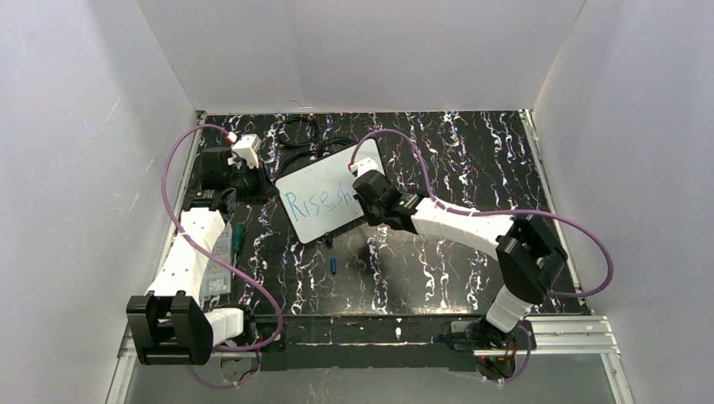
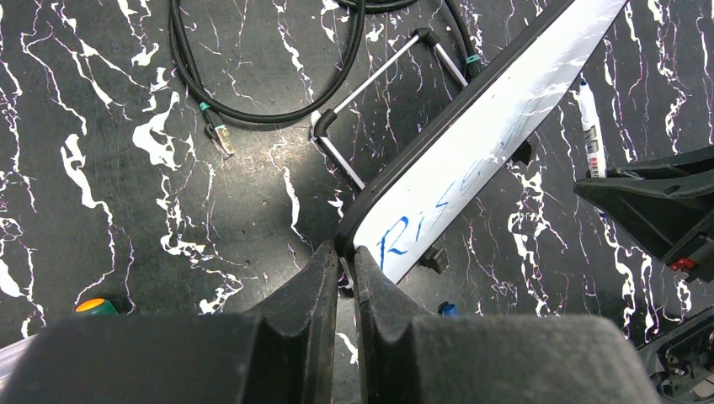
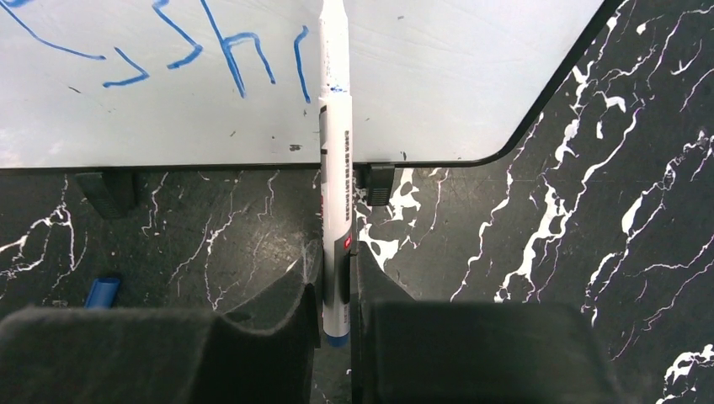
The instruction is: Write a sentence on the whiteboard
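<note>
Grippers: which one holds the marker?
The right gripper, shut on the white marker; the left gripper pinches a corner of the whiteboard instead.

Bright, even overhead light, soft shadows, crisp wrist views, grainier top view.

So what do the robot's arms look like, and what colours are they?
Both the left arm and the right arm have smooth white tubes joined by chunky black blocks. A thin purple cable loops along each one. The left gripper and the right gripper each have two black, wedge-shaped fingers with a dull, rough surface.
</note>
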Available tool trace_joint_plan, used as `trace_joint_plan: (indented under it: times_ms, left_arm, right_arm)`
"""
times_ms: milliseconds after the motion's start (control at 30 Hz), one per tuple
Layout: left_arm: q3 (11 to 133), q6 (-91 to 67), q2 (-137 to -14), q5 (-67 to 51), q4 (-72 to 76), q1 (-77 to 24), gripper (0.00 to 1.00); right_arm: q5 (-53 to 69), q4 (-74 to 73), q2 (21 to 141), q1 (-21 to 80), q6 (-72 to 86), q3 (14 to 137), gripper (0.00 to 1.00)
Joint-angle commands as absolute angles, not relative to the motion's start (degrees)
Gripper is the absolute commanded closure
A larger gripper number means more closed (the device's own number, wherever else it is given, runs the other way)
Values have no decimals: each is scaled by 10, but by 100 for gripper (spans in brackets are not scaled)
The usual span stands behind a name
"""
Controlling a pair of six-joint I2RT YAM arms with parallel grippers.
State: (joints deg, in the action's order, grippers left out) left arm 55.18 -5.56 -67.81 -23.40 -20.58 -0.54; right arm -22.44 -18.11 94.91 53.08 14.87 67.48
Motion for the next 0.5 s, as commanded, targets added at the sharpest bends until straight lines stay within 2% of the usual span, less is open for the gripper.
trace_joint_plan:
  times_ms: [0,467]
  left_arm:
    - [551,-49,-658,-238,-204,-4,100]
    - [551,-50,-659,-238,-204,-4,100]
  right_arm:
    - [-231,-180,949,527,156,663,99]
    - [-209,-183,994,518,144,682,99]
